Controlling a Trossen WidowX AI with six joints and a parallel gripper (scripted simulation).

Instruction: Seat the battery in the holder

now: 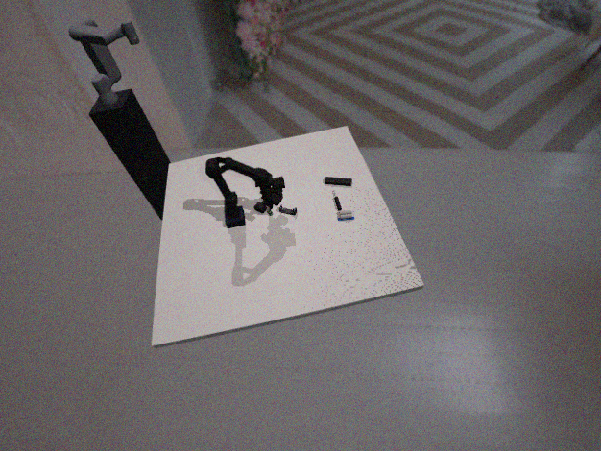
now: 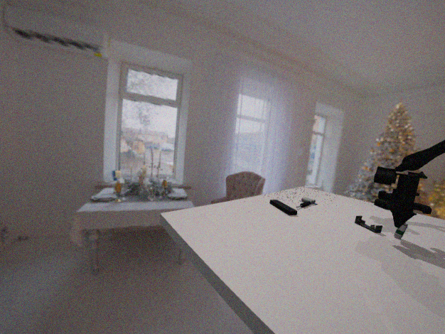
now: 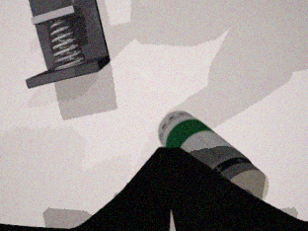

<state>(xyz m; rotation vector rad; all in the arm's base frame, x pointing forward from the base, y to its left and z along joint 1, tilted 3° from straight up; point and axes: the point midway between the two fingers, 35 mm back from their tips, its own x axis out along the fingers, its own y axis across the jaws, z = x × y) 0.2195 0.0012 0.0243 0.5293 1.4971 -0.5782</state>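
Note:
The battery (image 3: 197, 140) (image 2: 400, 231) (image 1: 270, 212) is grey with a green band and stands tilted on the table, outside the holder. Its green-banded end is in clear view in the wrist view; the pale other end is partly hidden behind a finger. The holder (image 3: 74, 74) (image 2: 367, 225) (image 1: 287, 211) is black and lies close beside the battery, with nothing in it that I can see. Its coil spring (image 3: 66, 44) shows at the near end. My gripper (image 3: 168, 158) (image 2: 398, 225) is shut and empty, its fingertips right at the battery's side; whether they touch it is unclear.
A black bar (image 1: 338, 181) (image 2: 283, 207) lies farther off on the white table (image 1: 218, 300) (image 2: 305, 273). A thin dark tool (image 1: 337, 201) and a small white and blue thing (image 1: 346, 215) lie near it. A grey arm on a black pedestal (image 1: 131, 145) stands beyond the table.

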